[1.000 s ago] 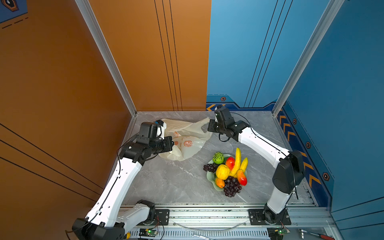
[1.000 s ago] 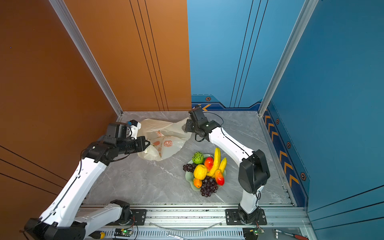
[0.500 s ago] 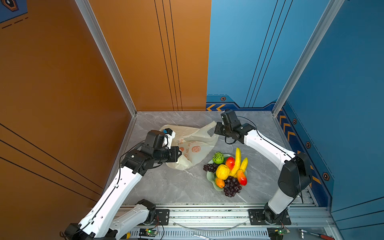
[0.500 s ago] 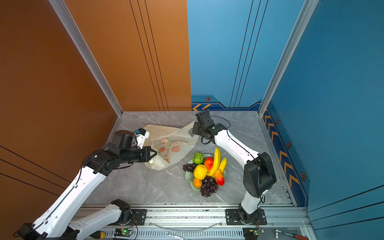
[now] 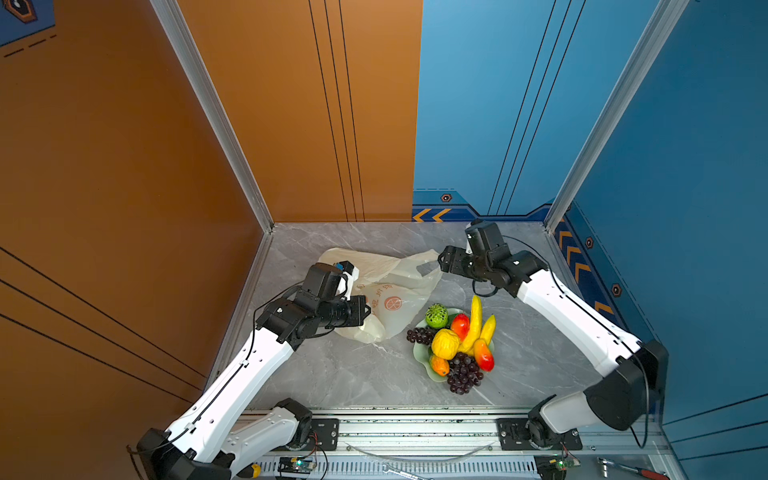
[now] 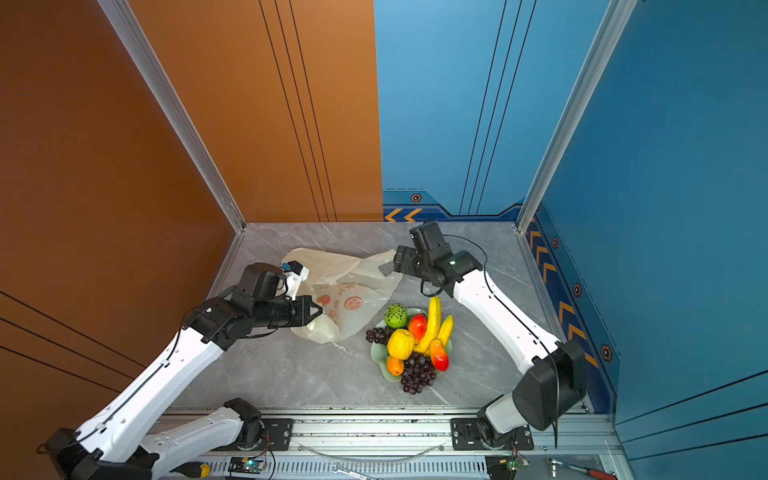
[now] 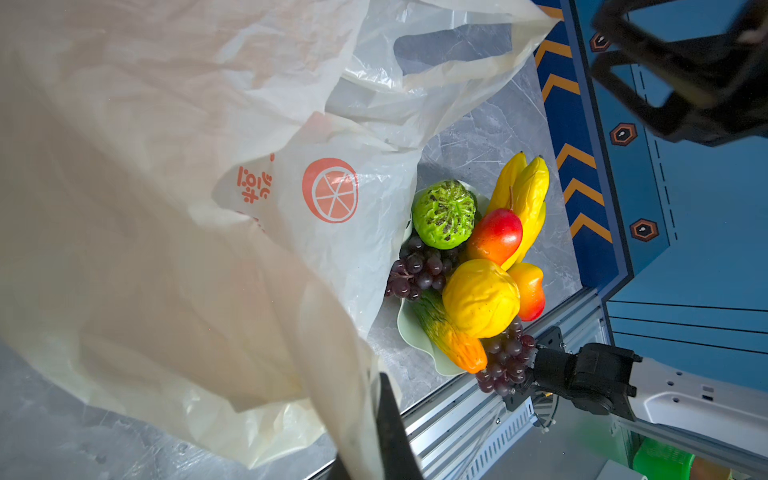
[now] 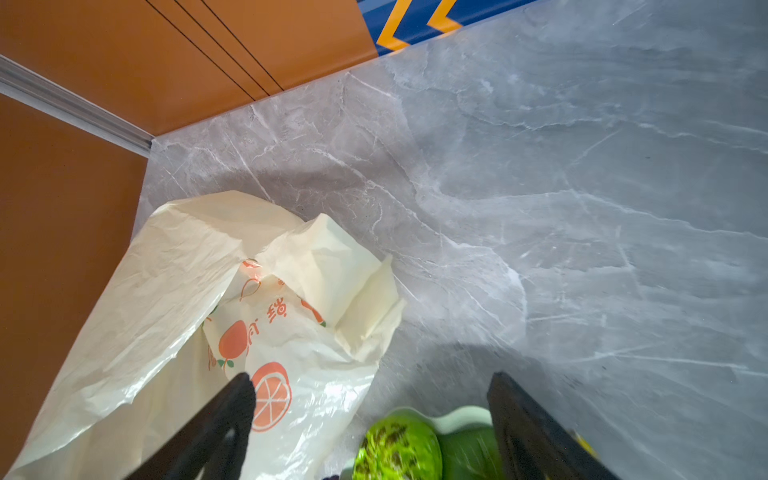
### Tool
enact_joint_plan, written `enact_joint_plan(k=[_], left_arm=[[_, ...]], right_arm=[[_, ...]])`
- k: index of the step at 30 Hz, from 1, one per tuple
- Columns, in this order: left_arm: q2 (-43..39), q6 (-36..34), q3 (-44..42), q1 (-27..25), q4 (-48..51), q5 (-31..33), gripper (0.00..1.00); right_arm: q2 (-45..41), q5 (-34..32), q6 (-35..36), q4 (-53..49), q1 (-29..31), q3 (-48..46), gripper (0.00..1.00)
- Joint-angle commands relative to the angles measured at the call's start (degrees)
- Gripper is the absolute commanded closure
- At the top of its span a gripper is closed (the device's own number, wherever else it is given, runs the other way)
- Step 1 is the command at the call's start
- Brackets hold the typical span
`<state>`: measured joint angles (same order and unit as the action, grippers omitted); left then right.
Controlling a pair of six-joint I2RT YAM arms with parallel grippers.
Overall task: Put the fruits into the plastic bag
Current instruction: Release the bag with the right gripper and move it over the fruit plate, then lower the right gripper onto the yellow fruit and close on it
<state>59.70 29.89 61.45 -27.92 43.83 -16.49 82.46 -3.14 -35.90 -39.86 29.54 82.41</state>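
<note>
Left gripper (image 5: 365, 310) stays clamped on the plastic bag (image 5: 395, 286); right gripper (image 8: 372, 380) has released it and stands wide open, empty, free for the fruits (image 5: 455, 345).

The right gripper (image 5: 441, 259) now stands with its jaws wide apart, where a second ago they were closed on the loop handle (image 5: 432, 255) of the thin, crinkly cream-white plastic bag (image 5: 399, 286). The handle now sits released, just beside the fingertips. That gripper is also a little further right and nearer the front in both top views. The left gripper (image 5: 366, 309) is further forward and closer to the pale green wavy-edged dish (image 5: 419, 358), and the plastic bag has come along with it. Its body now lies nearer the dish, and its orange slice print (image 5: 392, 303) now faces up, plainly readable.
</note>
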Motion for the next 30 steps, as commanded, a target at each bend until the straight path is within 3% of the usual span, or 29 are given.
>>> enact_joint_plan(k=[1,5,10,14,20,30], left_arm=[[0.4,-0.2,2.0,-0.6,-0.9,0.5,1.0],[0.3,-0.4,2.2,-0.9,-0.9,0.1,1.0],[0.0,-0.6,1.6,-1.3,-0.9,0.0,1.0],[-0.6,-0.5,1.0,-2.1,-0.9,0.3,1.0],[-2.1,0.2,-0.1,-3.2,-0.9,1.7,1.0],[-4.7,1.8,-2.0,-4.9,-0.8,3.6,1.0]], right_arm=[[-4.6,-3.2,-0.5,-15.2,-0.5,2.7,0.03],[-9.2,-2.5,-4.6,-24.5,1.5,2.7,0.0],[-13.5,-3.6,-12.2,-26.9,9.4,-3.2,0.0],[-13.2,-4.0,-16.9,-24.9,16.2,-9.3,0.0],[-10.0,-6.2,-19.8,-21.6,21.8,-13.3,0.0],[-7.0,-5.1,-25.7,-11.8,22.8,-19.3,0.0]])
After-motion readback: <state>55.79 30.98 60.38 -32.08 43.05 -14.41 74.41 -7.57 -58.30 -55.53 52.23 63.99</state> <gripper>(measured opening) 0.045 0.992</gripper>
